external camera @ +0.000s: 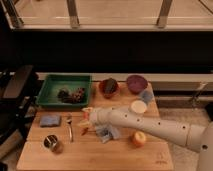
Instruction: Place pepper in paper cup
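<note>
Tool wide and empty — just beside the pepper, paper cup well apart.

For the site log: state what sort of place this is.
Likely an indoor test or demo space set up like a kitchen counter: a wooden table bearing a green tray, a purple bowl and a fork, with metal-framed glazing behind. The tool hovers over the table's left-middle, near the pepper.
</note>
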`<state>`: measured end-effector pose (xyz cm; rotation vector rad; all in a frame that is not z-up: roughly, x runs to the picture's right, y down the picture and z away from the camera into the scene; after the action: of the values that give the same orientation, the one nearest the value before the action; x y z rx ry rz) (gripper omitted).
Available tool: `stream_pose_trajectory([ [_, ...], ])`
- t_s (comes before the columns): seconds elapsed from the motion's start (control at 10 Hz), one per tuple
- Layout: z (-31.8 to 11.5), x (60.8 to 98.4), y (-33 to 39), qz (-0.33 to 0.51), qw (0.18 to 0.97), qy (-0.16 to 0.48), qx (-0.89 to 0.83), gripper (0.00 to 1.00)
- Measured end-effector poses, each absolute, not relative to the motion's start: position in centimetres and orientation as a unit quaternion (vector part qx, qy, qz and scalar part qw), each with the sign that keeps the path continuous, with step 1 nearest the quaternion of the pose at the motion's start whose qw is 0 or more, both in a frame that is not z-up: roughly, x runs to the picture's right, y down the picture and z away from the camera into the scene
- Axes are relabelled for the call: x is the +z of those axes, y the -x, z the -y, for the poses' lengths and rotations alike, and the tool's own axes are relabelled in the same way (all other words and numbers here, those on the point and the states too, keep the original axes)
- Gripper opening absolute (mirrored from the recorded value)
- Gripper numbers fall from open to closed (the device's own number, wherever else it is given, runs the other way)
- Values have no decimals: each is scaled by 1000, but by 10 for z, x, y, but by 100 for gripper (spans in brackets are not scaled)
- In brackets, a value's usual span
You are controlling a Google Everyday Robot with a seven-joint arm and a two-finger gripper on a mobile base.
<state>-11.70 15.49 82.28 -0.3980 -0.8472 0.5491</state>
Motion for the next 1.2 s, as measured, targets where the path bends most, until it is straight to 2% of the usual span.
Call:
stream_pose_trajectory([
  [1.2,-156,824,117,397,860,183,263,65],
])
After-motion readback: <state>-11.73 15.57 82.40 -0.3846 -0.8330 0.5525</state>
